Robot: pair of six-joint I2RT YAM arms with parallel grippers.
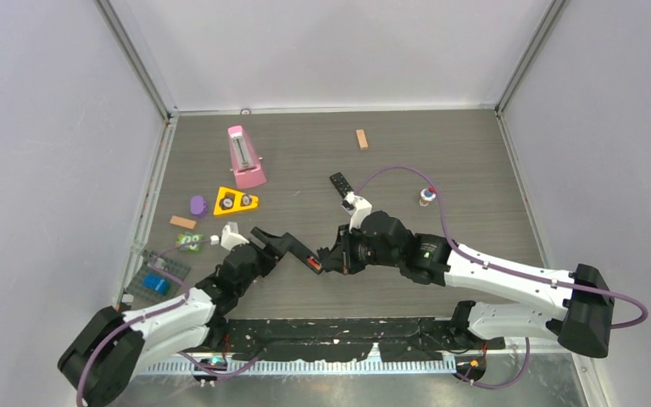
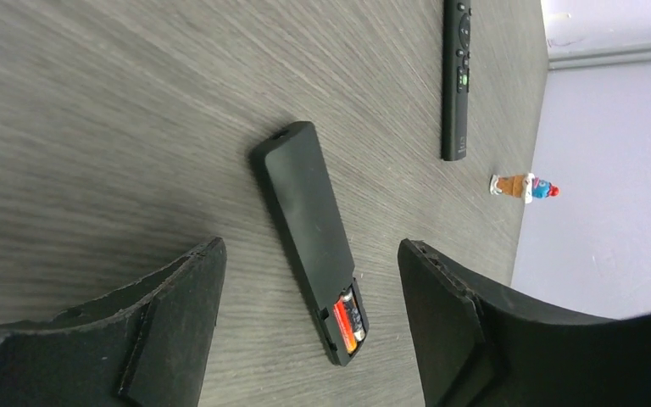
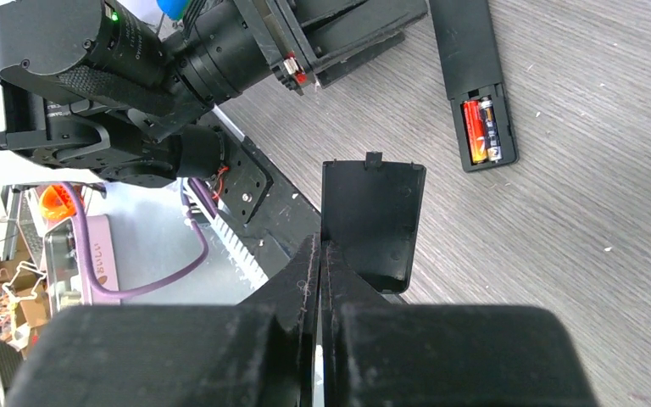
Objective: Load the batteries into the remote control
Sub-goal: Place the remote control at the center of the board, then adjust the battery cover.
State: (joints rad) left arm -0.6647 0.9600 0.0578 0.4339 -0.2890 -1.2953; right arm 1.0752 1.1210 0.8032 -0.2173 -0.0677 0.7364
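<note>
Your two red-and-dark cylindrical batteries (image 3: 481,130) lie in the open bay at one end of the slim black plastic remote control (image 2: 305,220), seemingly seated. Your left claw (image 2: 311,259) gapes wide astride the remote, empty. Your right claw (image 3: 322,246) is pinched shut on the thin black battery cover (image 3: 373,216) near that bay: likely light, stiff, slick; grip its edge.

White-and-black left arm (image 1: 169,315) and right arm (image 1: 509,275), each with a purple cable (image 1: 398,168)
</note>
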